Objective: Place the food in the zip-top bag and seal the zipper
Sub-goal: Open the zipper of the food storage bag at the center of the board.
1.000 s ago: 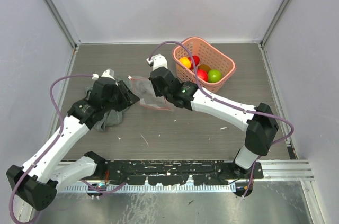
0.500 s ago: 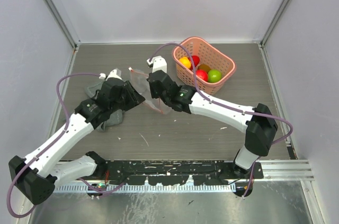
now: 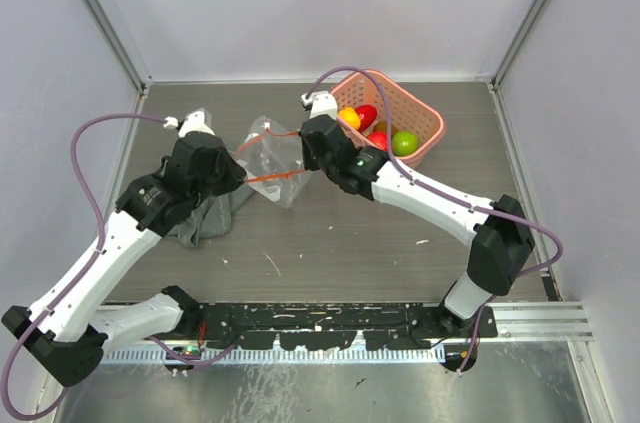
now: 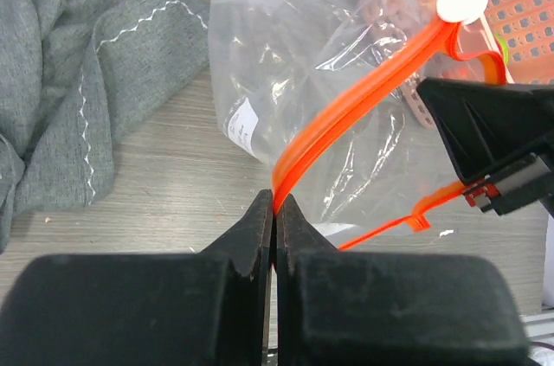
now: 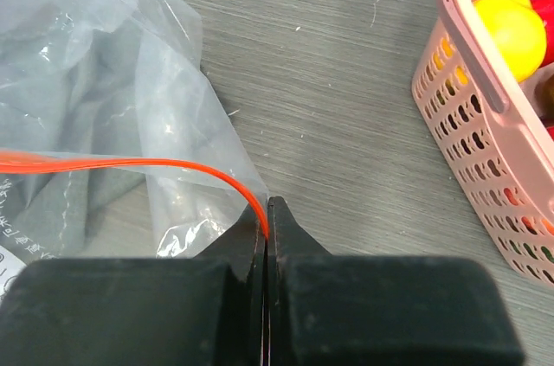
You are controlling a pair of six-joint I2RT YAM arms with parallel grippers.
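Note:
The clear zip-top bag (image 3: pixel 274 165) hangs stretched between my two grippers above the table. My left gripper (image 3: pixel 244 179) is shut on the orange zipper (image 4: pixel 363 98) strip, pinched at my fingertips (image 4: pixel 275 203). The white slider (image 4: pixel 460 0) sits near the strip's far end. My right gripper (image 3: pixel 304 137) is shut on the zipper (image 5: pixel 173 164) as well, its strip curving into my own fingertips (image 5: pixel 267 210). The food, a yellow piece (image 3: pixel 349 118), red pieces (image 3: pixel 380 141) and a green piece (image 3: pixel 405 143), lies in the pink basket (image 3: pixel 428 121). I see nothing inside the bag (image 5: pixel 95 98).
A crumpled grey cloth (image 3: pixel 205 218) lies under and beside my left arm, also in the left wrist view as grey cloth (image 4: pixel 78 80). The basket (image 5: pixel 485 124) stands close to the right of my right gripper. Walls enclose the table at the back and sides.
My left gripper has shut on the zipper strip. Both arms moved toward the back, and the bag has risen and spread between them.

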